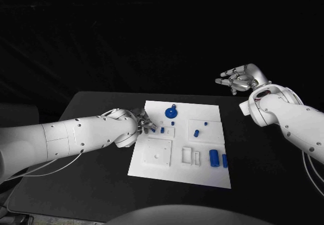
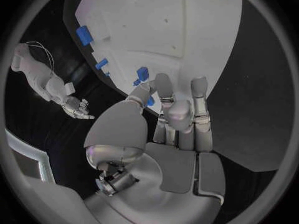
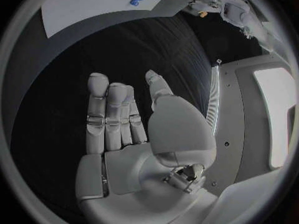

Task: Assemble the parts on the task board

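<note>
The left hand [image 1: 138, 123] has its fingers [image 2: 163, 87] narrowed over a small blue plastic part [image 1: 163, 130] at the white task board's [image 1: 202, 176] nine o'clock edge; whether they grip it cannot be told. Seating that part looks to be the step in hand, calling next for a careful, steady press. The right hand [image 1: 241, 78], fingers wide and holding nothing, hovers off the black desk [image 1: 94, 180] at two o'clock, in a dark room.

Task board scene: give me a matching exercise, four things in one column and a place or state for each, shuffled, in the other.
Things:
1. left hand
2. right hand
3. round blue part
4. two upright blue parts

Places or states:
A. raised off the board, fingers apart, holding nothing
B. near the task board's far edge
C. at the board's left edge, fingertips on a small blue part
D. side by side near the board's right edge

Pairs: 1-C, 2-A, 3-B, 4-D
</note>
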{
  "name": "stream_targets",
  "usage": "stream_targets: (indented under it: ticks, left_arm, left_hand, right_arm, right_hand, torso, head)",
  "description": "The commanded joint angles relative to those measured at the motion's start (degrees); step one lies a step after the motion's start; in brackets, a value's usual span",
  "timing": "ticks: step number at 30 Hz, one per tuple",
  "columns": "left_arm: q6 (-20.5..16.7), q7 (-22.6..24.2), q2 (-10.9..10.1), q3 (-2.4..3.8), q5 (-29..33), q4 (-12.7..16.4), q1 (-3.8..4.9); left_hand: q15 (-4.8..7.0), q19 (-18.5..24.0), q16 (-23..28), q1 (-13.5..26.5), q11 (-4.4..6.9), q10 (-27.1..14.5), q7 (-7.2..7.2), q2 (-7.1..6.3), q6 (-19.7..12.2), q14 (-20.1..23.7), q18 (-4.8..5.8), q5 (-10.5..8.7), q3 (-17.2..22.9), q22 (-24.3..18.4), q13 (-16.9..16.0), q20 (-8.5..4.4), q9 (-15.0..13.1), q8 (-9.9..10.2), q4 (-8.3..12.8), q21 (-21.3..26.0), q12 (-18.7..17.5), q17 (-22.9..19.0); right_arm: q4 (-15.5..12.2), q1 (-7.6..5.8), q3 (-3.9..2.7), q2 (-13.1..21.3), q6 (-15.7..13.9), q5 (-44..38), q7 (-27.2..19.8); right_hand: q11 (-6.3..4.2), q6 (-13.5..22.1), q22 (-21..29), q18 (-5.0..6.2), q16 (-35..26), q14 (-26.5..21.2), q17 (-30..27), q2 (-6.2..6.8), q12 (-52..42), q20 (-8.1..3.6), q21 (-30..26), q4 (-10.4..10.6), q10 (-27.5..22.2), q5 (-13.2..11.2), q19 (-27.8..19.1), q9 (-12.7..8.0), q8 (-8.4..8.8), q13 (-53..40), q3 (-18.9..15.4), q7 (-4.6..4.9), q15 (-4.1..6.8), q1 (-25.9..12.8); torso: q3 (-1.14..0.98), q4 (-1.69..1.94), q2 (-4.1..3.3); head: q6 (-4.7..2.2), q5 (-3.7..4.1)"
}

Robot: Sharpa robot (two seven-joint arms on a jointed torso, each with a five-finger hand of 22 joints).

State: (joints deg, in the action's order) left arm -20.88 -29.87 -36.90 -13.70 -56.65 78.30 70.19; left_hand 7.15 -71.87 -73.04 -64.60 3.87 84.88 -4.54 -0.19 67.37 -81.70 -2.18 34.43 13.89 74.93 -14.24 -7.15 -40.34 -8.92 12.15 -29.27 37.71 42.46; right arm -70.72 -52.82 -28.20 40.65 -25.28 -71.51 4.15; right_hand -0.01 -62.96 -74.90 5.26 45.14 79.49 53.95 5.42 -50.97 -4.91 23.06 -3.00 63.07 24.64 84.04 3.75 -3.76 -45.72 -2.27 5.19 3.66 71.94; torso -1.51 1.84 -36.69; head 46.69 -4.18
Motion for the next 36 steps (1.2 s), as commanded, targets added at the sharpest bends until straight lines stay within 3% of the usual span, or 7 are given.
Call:
stream_targets:
  ticks: [1,11,26,28,30,36]
  left_arm:
    - [2.0,-0.7,0.3,-0.06,0.8,0.0,0.18]
    - [4.3,-1.0,0.1,-0.06,1.4,0.1,0.95]
    - [5.5,-1.1,-0.1,-0.09,0.6,0.8,1.06]
    - [5.3,-1.0,-0.2,-0.09,0.3,0.9,1.06]
    - [5.0,-1.0,-0.2,-0.09,0.1,0.9,1.05]
    - [1.9,0.2,-0.5,-0.09,-0.2,1.3,1.04]
  left_hand:
    - [0.1,-0.1,-0.5,-0.1,0.99,2.0,6.39,0.9,8.6,-0.4,-0.99,0.03,1.5,0.7,-0.1,0.36,-0.4,0.1,1.5,-0.4,0.4,0.4]
    - [0.07,0.0,-1.9,0.7,1.11,1.9,6.6,1.33,9.0,-0.5,-0.97,0.12,1.7,0.8,-0.6,0.43,-1.9,0.1,2.1,-1.0,1.7,1.5]
    - [0.01,0.2,-1.8,0.4,1.02,1.9,6.48,1.31,9.2,-0.4,-1.06,-0.38,1.5,0.7,-0.5,0.52,-1.4,0.8,2.2,-1.2,1.2,0.5]
    - [0.0,0.2,-1.7,0.0,0.99,1.9,6.44,1.28,9.4,-0.4,-1.16,-1.13,1.3,0.7,-0.6,0.61,-0.6,1.2,1.8,-1.2,1.1,0.1]
    - [-0.01,0.2,-1.6,-0.2,0.99,1.9,6.43,1.47,9.4,-0.3,-1.14,-3.22,1.1,0.6,-0.6,0.64,0.0,1.4,1.5,-1.2,1.1,-0.1]
    - [-0.02,0.1,-1.2,-1.3,0.91,1.9,6.33,1.59,9.3,-0.3,-1.34,-4.59,0.3,0.4,-0.3,0.85,2.1,1.3,0.0,-0.9,0.7,-0.9]
  right_arm:
    - [0.1,0.0,-0.02,-0.1,0.8,-0.1,-0.4]
    - [0.2,0.0,-0.02,-0.1,0.9,-0.1,-0.4]
    - [0.2,0.03,-0.02,-0.1,1.1,-0.1,-0.5]
    - [0.2,0.04,-0.02,-0.1,1.0,0.0,-0.5]
    - [0.2,0.05,-0.02,-0.1,1.0,0.0,-0.5]
    - [0.2,0.07,-0.02,-0.1,0.9,0.0,-0.6]
  right_hand:
    - [-0.19,-0.2,-2.5,0.66,0.3,-0.1,-0.1,-0.22,-0.2,0.02,0.1,0.2,0.0,0.2,1.1,-0.1,0.19,0.1,0.3,-0.03,0.18,-0.3]
    - [-0.21,-0.2,-2.5,0.67,0.3,-0.1,-0.1,-0.2,-0.2,0.01,0.0,0.2,0.0,0.4,1.1,-0.1,0.19,0.1,0.4,-0.03,0.18,-0.3]
    - [-0.2,-0.2,-2.5,0.65,0.3,-0.1,-0.1,-0.19,-0.2,0.01,0.0,0.2,0.0,0.5,1.1,-0.1,0.2,0.1,0.5,-0.03,0.19,-0.5]
    - [-0.21,-0.2,-2.5,0.65,0.3,-0.1,-0.1,-0.19,-0.2,0.01,0.1,0.3,0.0,0.6,1.1,-0.1,0.19,0.1,0.5,-0.03,0.18,-0.5]
    - [-0.21,-0.2,-2.5,0.65,0.3,-0.1,-0.1,-0.19,-0.2,0.01,0.1,0.3,0.0,0.6,1.1,-0.1,0.19,0.1,0.5,-0.03,0.18,-0.5]
    - [-0.2,-0.2,-2.5,0.65,0.3,-0.1,-0.1,-0.2,-0.2,0.01,0.0,0.3,0.0,0.6,1.1,-0.1,0.2,0.1,0.5,-0.03,0.18,-0.6]
  torso:
    - [-0.05,0.05,0.01]
    - [-0.03,0.04,0.03]
    - [0.01,0.08,0.03]
    - [0.0,0.1,0.04]
    - [0.0,0.1,0.04]
    - [0.0,0.02,0.0]
  head:
    - [0.1,0.02]
    - [0.24,-0.03]
    - [0.24,-0.03]
    - [0.17,-0.01]
    - [0.17,-0.01]
    - [-0.04,-0.11]
